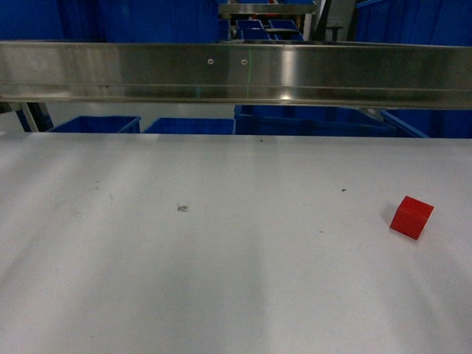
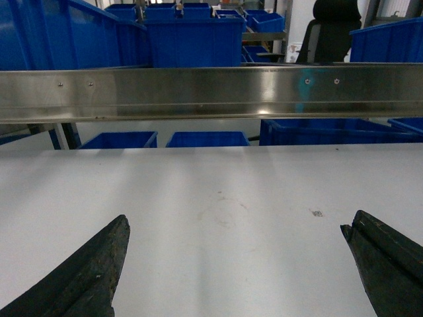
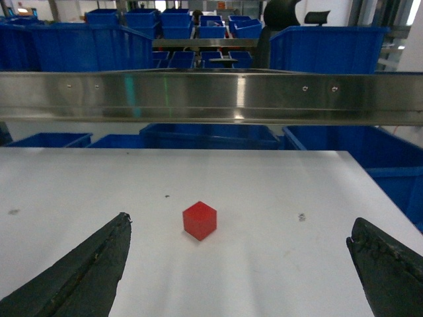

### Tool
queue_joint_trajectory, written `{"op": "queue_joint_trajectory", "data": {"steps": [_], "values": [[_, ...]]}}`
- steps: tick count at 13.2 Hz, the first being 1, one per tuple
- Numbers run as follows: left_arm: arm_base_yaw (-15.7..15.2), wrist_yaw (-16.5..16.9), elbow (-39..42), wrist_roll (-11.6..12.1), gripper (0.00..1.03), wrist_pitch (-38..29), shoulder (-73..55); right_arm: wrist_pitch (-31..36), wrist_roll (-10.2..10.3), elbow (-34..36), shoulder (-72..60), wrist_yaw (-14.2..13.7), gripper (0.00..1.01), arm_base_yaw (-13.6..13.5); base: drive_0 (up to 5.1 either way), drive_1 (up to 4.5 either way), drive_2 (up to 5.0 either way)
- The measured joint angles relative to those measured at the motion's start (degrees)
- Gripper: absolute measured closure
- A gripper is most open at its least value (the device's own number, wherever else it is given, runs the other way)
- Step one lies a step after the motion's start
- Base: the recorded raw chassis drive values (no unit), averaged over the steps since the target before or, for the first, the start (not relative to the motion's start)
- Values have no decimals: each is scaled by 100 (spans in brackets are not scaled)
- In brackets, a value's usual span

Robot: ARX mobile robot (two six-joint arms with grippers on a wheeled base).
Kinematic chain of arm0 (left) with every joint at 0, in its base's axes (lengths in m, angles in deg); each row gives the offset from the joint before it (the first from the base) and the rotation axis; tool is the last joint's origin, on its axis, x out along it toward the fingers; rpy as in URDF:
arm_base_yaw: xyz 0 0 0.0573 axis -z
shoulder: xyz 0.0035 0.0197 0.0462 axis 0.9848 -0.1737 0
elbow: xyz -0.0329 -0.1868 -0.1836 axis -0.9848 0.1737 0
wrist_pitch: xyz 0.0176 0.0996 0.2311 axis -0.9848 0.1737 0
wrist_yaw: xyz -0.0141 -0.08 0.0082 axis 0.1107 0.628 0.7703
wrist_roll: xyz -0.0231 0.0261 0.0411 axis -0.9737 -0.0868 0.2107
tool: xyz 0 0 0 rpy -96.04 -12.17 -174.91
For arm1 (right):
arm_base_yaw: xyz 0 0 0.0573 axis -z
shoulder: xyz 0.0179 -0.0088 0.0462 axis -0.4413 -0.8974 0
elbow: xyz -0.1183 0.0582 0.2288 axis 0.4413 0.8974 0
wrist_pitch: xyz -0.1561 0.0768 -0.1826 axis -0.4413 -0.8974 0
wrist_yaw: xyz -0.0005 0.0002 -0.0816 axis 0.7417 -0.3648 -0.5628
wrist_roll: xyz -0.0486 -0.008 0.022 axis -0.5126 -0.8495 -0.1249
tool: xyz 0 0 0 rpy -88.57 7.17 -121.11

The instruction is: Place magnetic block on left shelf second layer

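The small matte red cube [image 3: 199, 220] sits on the white table [image 3: 277, 191] just ahead of the right hand [image 3: 241, 277], between its wide-apart fingers. Probably light, rigid and grippy: pinch two opposite flat faces. The left hand [image 2: 238, 271] is also spread, holding nothing.

White tabletop [image 1: 221, 280], steel rail [image 1: 236, 71] along far edge; red magnetic block [image 1: 411, 217] resting on it, right side.

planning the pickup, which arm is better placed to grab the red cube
Right. The red cube sits on the table's right side, ahead of the open right gripper; the left gripper view shows no cube.
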Motion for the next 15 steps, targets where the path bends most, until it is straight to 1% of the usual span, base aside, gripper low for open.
{"op": "queue_joint_trajectory", "data": {"steps": [1,2,3,4,5,6,7,8,14,15], "values": [[0,2,0,0,5,-7,0,509,496,-382,-1311,232,3,-33,0,0,0],[0,2,0,0,5,4,0,1117,868,-708,-2369,262,3,-308,0,0,0],[0,2,0,0,5,4,0,1744,1172,-1272,-3674,273,3,-636,0,0,0],[0,4,0,0,5,2,0,2197,1263,-1943,-4922,286,3,-693,0,0,0],[0,-2,0,0,5,2,0,2243,1270,-2520,-5877,258,3,-601,0,0,0],[0,0,0,0,5,2,0,2055,1268,-3064,-6767,262,3,-466,0,0,0],[0,4,0,2,5,4,0,1635,892,-4789,-8955,48,3,-168,0,0,0],[0,2,0,0,5,2,0,1971,769,-5128,-9182,114,3,-96,0,0,0],[0,2,0,0,5,2,0,1954,769,-5128,-9182,114,3,-98,0,0,0],[0,2,0,0,5,2,0,1812,774,-5149,-9182,92,3,-118,0,0,0]]}}
